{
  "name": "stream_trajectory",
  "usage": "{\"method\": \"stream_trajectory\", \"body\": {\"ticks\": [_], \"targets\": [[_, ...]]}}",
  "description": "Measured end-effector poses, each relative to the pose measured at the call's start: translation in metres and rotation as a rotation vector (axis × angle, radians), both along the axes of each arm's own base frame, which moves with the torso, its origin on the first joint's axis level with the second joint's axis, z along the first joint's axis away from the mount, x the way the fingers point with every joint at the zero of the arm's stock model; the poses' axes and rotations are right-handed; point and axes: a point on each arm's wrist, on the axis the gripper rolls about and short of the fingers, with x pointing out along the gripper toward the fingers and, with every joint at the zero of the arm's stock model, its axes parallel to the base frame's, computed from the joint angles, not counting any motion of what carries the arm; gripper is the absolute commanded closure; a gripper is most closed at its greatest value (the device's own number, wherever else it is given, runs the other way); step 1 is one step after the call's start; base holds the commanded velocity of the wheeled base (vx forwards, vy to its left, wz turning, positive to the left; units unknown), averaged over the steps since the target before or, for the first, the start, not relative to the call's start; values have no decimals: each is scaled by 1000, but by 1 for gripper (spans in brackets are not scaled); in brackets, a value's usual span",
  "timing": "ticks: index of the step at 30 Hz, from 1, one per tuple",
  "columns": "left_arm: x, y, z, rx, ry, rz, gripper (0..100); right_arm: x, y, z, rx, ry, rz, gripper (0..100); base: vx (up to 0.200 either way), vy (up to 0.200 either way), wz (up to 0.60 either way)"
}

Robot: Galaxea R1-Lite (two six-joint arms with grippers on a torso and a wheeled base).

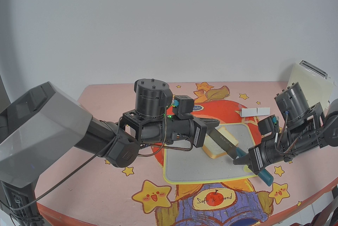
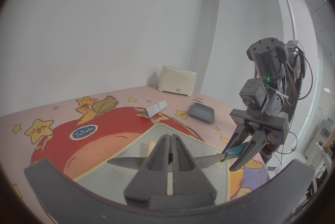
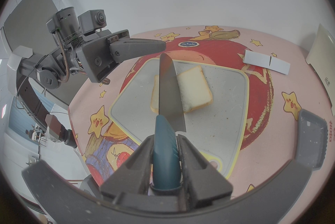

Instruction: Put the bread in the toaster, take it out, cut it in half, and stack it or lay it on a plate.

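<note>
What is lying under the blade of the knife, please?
Under the blade of the knife lies the bread slice, on the grey cutting board. The blade crosses it, so a strip of the bread is covered; whether the edge touches it cannot be seen.

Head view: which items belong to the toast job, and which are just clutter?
Job: bread; knife, held in right gripper; left gripper over the cutting board; toaster; grey tray, likely the plate.
Lying about: white folded card.
</note>
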Motion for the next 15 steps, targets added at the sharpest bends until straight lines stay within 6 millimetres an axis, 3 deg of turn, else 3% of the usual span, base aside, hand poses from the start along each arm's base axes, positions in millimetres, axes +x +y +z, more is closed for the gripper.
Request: {"method": "stream_trajectory", "body": {"ticks": [15], "targets": [[4, -1, 3, -60, -49, 13, 100, 1, -2, 1, 92, 66, -4, 100, 0, 0, 0]]}}
